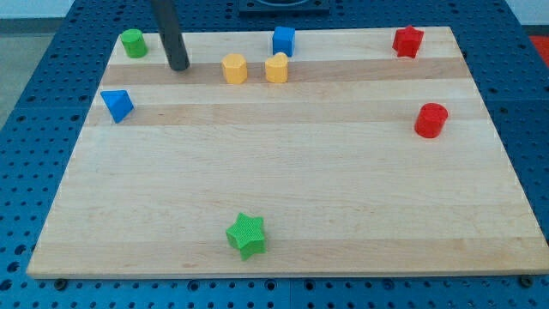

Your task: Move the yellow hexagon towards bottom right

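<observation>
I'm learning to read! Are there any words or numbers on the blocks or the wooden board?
None: no words, numbers or signs show on the wooden board, on my tip, or on any block, such as the yellow hexagon or the green star.

On the pale wooden board (283, 197), a green star block (247, 235) is seen at six o'clock, a red cylinder block (431, 120) at three.

A wooden board (283, 197) is carrying yellow hexagon (234, 68), yellow block (276, 68), blue cube (284, 40), blue triangle (117, 105), green cylinder (133, 43), green star (247, 235), red star (408, 41) and red cylinder (431, 120).
</observation>
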### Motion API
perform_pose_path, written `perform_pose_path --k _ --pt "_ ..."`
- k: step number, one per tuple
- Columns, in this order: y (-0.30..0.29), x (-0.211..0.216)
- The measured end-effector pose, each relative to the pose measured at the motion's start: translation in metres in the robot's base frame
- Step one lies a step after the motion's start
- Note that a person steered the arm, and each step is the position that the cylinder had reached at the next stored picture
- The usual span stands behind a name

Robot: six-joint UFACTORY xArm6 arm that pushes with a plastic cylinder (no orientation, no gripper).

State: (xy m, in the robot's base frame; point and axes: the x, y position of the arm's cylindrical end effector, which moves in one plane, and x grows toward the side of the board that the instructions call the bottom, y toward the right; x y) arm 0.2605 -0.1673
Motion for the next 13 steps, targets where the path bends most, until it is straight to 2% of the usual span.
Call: perform_pose_path --k 1,3,4,6,7,8,9,10,11,13 --pt "0.023 -0.007" --pt "0.061 0.025" --pt "0.072 0.026" --pt "0.083 0.004" --pt "0.093 0.019" --pt "0.093 0.058" --pt "0.119 0.101" --pt "0.158 0.106" --pt "0.167 0.103" --pt "0.196 0.135"
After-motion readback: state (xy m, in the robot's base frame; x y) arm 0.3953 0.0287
